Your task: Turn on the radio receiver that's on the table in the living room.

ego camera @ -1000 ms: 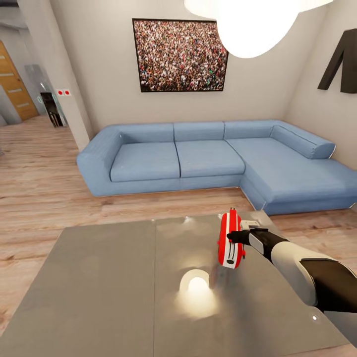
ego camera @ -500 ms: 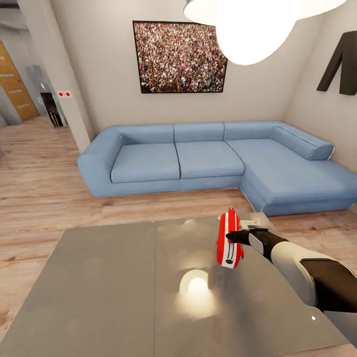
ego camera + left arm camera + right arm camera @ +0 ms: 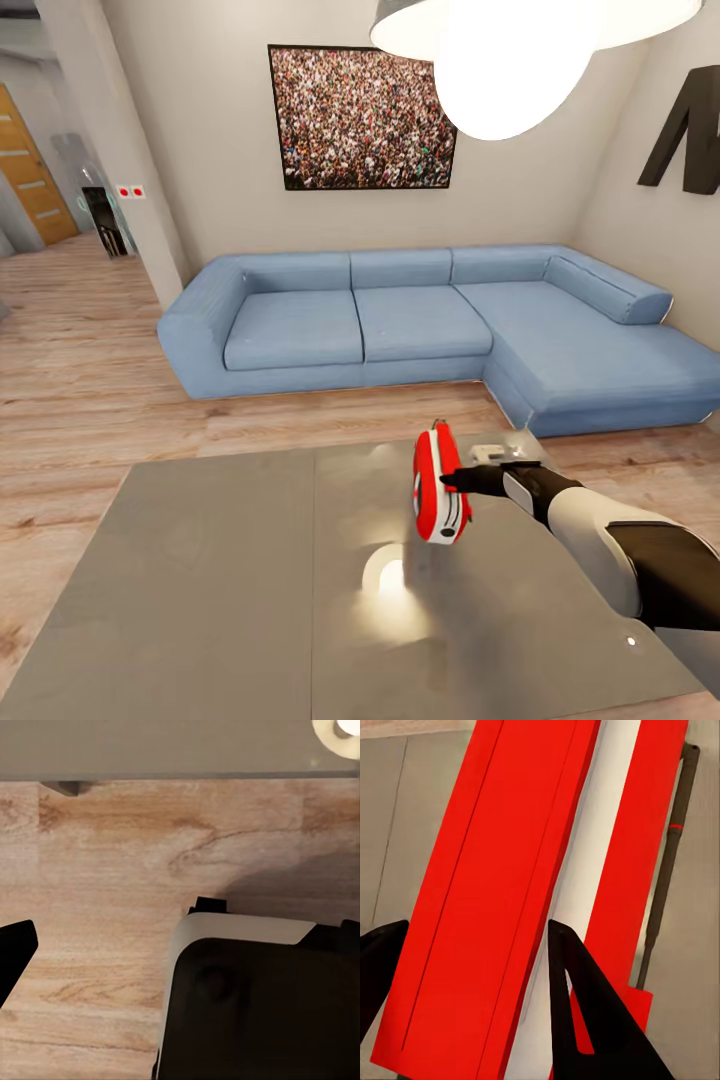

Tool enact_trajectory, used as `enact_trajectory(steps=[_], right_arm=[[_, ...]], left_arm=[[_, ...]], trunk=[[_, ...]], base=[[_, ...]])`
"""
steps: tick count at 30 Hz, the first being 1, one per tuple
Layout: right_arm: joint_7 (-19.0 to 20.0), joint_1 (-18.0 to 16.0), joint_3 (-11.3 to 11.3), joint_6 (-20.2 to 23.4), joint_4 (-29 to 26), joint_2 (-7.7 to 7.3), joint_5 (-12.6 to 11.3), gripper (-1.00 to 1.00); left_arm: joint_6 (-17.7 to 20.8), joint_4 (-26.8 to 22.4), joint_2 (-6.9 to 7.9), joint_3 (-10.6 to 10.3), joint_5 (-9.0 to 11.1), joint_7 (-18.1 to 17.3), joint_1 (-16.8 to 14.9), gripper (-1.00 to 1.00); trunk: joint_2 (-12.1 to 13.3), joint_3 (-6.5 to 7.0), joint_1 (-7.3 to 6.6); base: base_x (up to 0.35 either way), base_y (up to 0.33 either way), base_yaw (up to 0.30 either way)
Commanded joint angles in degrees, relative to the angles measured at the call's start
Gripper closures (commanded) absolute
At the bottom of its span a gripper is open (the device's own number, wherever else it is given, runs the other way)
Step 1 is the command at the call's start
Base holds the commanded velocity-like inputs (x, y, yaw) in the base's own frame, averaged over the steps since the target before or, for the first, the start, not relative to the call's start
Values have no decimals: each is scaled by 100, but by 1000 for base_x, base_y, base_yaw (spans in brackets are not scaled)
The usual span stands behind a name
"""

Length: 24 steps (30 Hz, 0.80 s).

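the right end effector [image 3: 452, 480] is clamped on the red radio [image 3: 438, 485], holding it on edge above the grey tabletop [image 3: 220, 580], near the blue sofa [image 3: 420, 325]; the left end effector's state cannot be told

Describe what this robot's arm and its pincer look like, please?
The right arm is built of smooth rounded shells: a black upper section, a white forearm, then a black wrist with a small pale grey panel. It narrows to the right gripper, whose two fingers are flat, matte black, pointed wedges. No cables or markings show.
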Motion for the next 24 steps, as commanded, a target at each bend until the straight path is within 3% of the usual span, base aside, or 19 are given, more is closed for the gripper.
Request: enact_trajectory(steps=[1, 18, 24], right_arm=[[86, -1, -27, -2, -6, 0, 0, 100], [292, -1, -27, -10, -6, -52, 58, 100], [478, -2, -27, -11, -6, -137, 127, 100]], left_arm=[[0, 2, -3, 0, 1, -3, 0, -100], [13, -103, -1, -22, 6, 23, 0, -100], [122, -1155, 0, -33, -23, -12, 0, -100]], trunk=[[0, 0, 0], [0, 0, 0], [0, 0, 0]], base=[[0, 0, 0], [0, 0, 0], [0, 0, 0]])
